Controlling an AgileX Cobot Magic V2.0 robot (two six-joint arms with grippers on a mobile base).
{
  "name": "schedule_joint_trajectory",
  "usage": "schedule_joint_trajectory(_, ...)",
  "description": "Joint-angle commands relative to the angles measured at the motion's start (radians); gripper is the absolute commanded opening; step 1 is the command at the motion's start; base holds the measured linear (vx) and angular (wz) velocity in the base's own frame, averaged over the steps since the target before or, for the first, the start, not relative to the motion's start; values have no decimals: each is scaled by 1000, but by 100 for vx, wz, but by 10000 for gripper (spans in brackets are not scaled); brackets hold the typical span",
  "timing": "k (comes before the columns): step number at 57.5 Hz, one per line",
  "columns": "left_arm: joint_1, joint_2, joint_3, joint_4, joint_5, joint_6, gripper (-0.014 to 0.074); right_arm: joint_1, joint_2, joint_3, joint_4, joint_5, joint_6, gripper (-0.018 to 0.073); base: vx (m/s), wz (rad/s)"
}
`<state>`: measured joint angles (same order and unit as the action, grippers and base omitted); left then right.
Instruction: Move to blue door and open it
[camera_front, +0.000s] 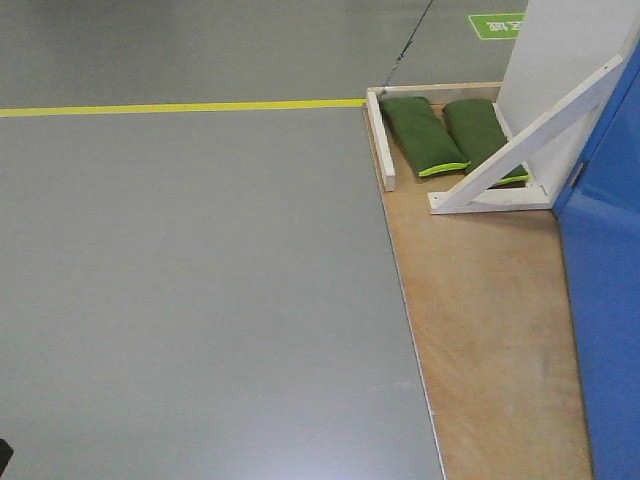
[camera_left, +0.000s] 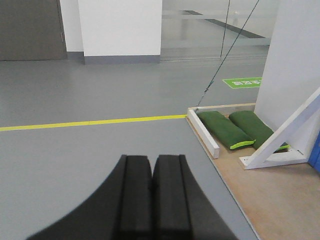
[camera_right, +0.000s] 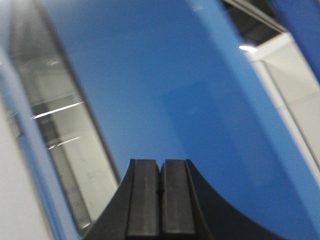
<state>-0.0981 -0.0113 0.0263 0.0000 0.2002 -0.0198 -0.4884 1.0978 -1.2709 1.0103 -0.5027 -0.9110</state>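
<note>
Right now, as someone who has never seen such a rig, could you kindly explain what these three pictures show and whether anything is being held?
This is a wheeled robot with two arms, each ending in a two-fingered gripper, and three cameras. The front-facing view looks down at the grey floor, a yellow line and a plywood platform carrying two green bags, a white wooden brace and, at the right edge, the blue door.

The left wrist view looks over the left gripper, its black fingers pressed together with nothing between them, toward the same bags and brace.

The right wrist view looks over the right gripper, likewise shut and empty, pointing at the glossy blue door panel, which fills most of that blurred picture. No handle is visible.
</note>
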Motion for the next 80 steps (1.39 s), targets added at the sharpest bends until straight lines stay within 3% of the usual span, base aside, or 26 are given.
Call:
schedule_joint_trajectory(1, -2, -14, -25, -6, -87, -7, 73, -5, -17, -31, -248, 64, -15, -1, 0, 0)
schedule_joint_trajectory(7, -2, -14, -25, -6, -87, -7, 73, -5, -17, -31, -532, 131, -15, -1, 0, 0)
schedule_joint_trajectory(12, -2, -14, -25, -6, -87, -7, 73, -5, -17, -31, -671, 156, -15, -1, 0, 0)
schedule_joint_trajectory(16, -2, -14, -25, -6, -87, -7, 73, -5, -17, -31, -702, 165, -15, -1, 0, 0)
schedule_joint_trajectory(37, -2, -14, -25, -6, -87, -7, 73, -2, -17, -31, -674, 177, -14, -1, 0, 0)
schedule_joint_trajectory(43, -2, -14, -25, -6, -87, -7, 73, -4, -17, -32, -448, 111, -7, -1, 0, 0)
schedule_joint_trajectory(50, -2, -14, -25, -6, -87, -7, 73, -15, -17, -43, 34, -46, 14, -1, 0, 0)
schedule_joint_trajectory(55, -2, -14, -25, -6, -87, -7, 73, -86, -17, -70, 238, -106, 0, -1, 0, 0)
schedule_joint_trajectory(63, -2, -14, -25, -6, -87, -7, 73, -270, -17, -120, 365, -51, 4, -1, 0, 0)
schedule_joint_trajectory(72, -2, -14, -25, -6, -87, -7, 73, -510, 22, -187, 403, 215, 7, -1, 0, 0)
schedule_joint_trajectory(80, -2, -14, -25, -6, -87, -7, 73, -631, 76, -220, 455, 381, 8, -1, 0, 0)
